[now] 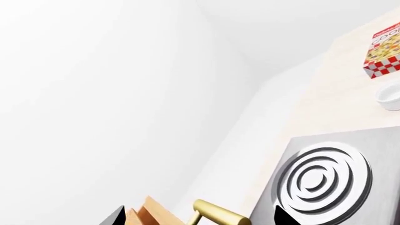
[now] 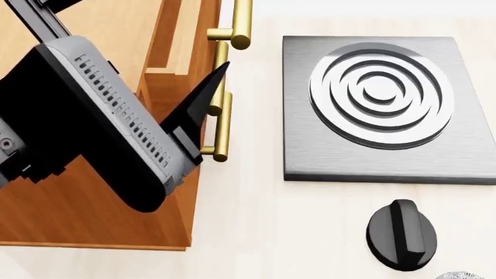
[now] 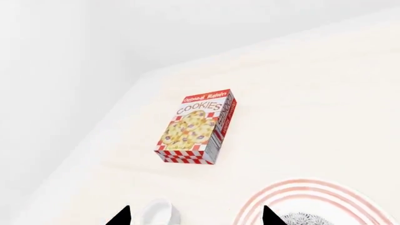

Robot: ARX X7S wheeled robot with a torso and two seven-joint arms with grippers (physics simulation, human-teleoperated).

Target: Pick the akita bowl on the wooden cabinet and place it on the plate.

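The wooden cabinet point(image 2: 93, 203) fills the left of the head view, its brass handles point(image 2: 220, 125) on the front. My left gripper point(image 1: 201, 216) hovers over the cabinet's front edge, open, nothing between its fingers. My left arm hides most of the cabinet top, and the akita bowl is not in view there. The plate point(image 3: 312, 194), with red rings, lies under my right gripper point(image 3: 195, 216), which is open and empty. A speckled bowl point(image 3: 305, 219) shows inside the plate's rings at the frame edge. I cannot tell whether it is the task's bowl or a look-alike.
A steel burner plate point(image 2: 387, 104) lies right of the cabinet, a black knob point(image 2: 401, 234) in front of it. A cookie box point(image 3: 196, 126) lies flat on the pale counter. A plain white cup point(image 3: 159, 213) stands beside the plate.
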